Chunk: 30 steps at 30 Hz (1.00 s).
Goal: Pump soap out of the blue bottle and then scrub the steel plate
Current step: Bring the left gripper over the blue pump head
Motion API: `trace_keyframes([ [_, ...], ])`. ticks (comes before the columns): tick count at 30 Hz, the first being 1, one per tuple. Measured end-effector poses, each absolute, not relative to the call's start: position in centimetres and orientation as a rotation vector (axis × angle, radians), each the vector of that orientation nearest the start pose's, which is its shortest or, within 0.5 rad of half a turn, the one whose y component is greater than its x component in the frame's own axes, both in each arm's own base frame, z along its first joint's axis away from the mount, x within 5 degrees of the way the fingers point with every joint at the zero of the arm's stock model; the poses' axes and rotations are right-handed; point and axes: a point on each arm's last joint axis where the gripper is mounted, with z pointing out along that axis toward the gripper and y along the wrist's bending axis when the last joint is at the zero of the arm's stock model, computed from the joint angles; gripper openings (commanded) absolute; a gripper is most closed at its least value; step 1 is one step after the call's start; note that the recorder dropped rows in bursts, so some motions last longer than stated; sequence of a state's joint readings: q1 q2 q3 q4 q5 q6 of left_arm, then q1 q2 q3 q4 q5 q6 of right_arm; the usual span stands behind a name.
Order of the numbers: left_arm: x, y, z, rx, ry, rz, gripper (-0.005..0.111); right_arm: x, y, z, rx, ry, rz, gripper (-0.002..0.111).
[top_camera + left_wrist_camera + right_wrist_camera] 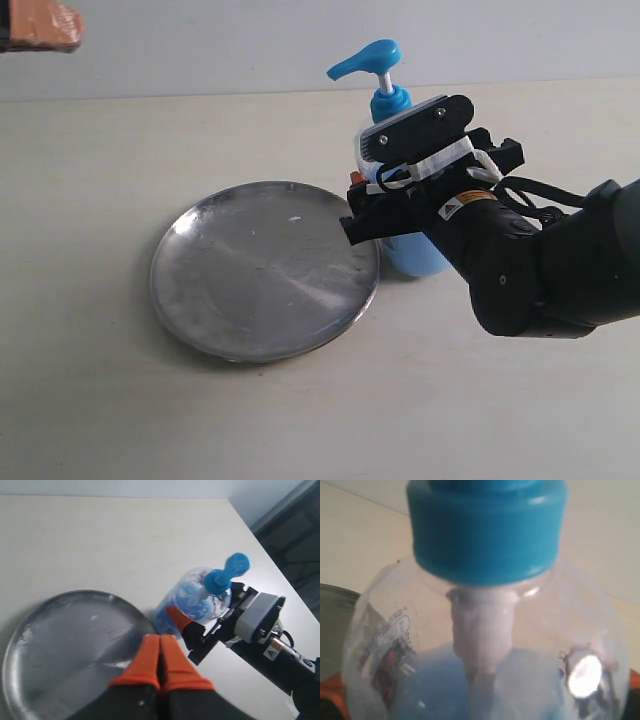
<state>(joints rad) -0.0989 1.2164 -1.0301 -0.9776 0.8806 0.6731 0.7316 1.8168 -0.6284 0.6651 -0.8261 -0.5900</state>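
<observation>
Right gripper clasping the blue bottle beside the steel plate on a pale tabletop.
The right gripper's orange-tipped fingers are pressing on either side of the bottle's clear body, below its blue collar. The bottle is standing upright, its pump head pointing toward the plate's side. Pale blue soap is filling the bottle's lower part. The plate is lying flat just beside the bottle. The left gripper is hanging above the tabletop, apart from both, its orange fingers pressed together and holding nothing.
</observation>
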Motion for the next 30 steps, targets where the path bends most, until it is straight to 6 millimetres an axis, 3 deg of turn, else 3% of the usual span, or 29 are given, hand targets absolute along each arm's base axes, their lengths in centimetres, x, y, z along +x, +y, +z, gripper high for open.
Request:
trace_keyframes([
  [18,28.3,-20.5,35.9,0.768,2.132,-1.046,0.000,26.1,17.9,14.3,-0.490,1.857,-0.041,0.000],
  [26,29.7,-24.5,34.7,0.850,2.140,-1.081,0.000,26.1,17.9,14.3,-0.490,1.857,-0.041,0.000],
  [30,30.5,-25.6,33.9,0.876,2.147,-1.059,0.000,26.1,17.9,14.3,-0.490,1.857,-0.041,0.000],
])
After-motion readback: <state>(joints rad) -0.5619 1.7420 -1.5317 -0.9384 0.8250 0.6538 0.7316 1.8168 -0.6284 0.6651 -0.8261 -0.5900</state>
